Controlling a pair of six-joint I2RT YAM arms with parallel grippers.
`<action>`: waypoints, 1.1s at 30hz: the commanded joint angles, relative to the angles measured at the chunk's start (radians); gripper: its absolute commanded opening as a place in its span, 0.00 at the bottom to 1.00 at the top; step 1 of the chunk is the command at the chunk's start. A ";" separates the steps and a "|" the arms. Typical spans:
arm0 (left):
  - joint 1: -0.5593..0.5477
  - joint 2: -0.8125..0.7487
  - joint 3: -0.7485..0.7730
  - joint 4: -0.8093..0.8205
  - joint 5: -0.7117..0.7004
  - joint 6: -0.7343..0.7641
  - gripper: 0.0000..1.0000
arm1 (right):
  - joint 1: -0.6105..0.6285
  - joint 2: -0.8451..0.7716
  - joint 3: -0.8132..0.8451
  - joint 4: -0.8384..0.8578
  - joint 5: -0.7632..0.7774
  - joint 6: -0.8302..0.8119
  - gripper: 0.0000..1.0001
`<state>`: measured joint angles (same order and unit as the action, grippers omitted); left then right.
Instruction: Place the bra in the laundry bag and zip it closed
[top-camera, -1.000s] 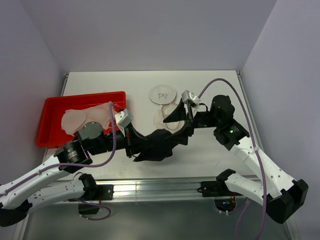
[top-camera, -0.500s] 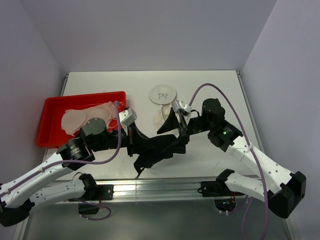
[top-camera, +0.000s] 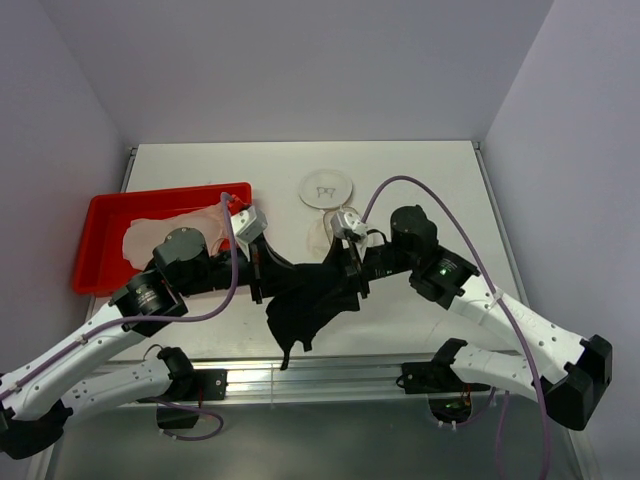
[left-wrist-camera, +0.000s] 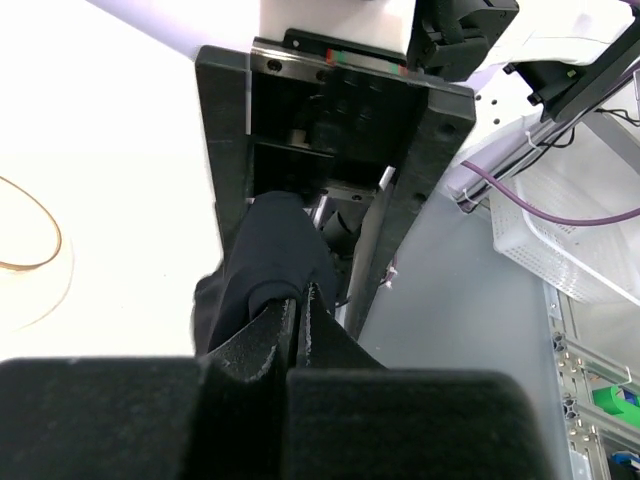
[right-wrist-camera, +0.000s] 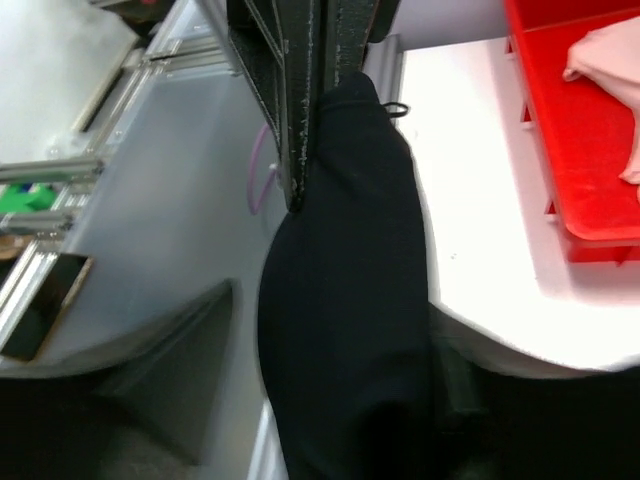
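Note:
The black bra hangs bunched between my two grippers above the near middle of the table, one end drooping toward the front edge. My left gripper is shut on its left part; in the left wrist view the fingers pinch the black cloth. My right gripper is still open, closing on its right part; in the right wrist view the cloth hangs below the left gripper's closed fingers. The translucent mesh laundry bag lies open just behind the grippers, partly hidden, with its round lid flat behind it.
A red plastic tray with a pale pink garment sits at the left of the table; it also shows in the right wrist view. The table's front edge and metal rail lie just below the hanging bra.
Both grippers have come closer together and the right arm has moved left. The bra, stretched wide before, now hangs bunched and droops lower toward the front edge.

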<state>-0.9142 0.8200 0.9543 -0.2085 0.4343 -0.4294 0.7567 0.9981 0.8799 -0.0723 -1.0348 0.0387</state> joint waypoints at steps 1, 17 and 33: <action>0.015 -0.009 0.040 0.026 0.026 0.027 0.00 | 0.006 -0.038 -0.007 0.049 0.048 0.035 0.64; 0.035 -0.038 0.098 -0.088 -0.507 -0.043 0.56 | -0.066 -0.067 -0.035 0.129 0.356 0.211 0.00; 0.057 0.275 0.000 0.027 -0.813 -0.252 0.47 | -0.359 -0.219 -0.030 0.132 0.844 0.497 0.00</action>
<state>-0.8623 1.0306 0.9554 -0.2729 -0.3267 -0.6434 0.4149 0.8158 0.8093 0.0307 -0.3466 0.4980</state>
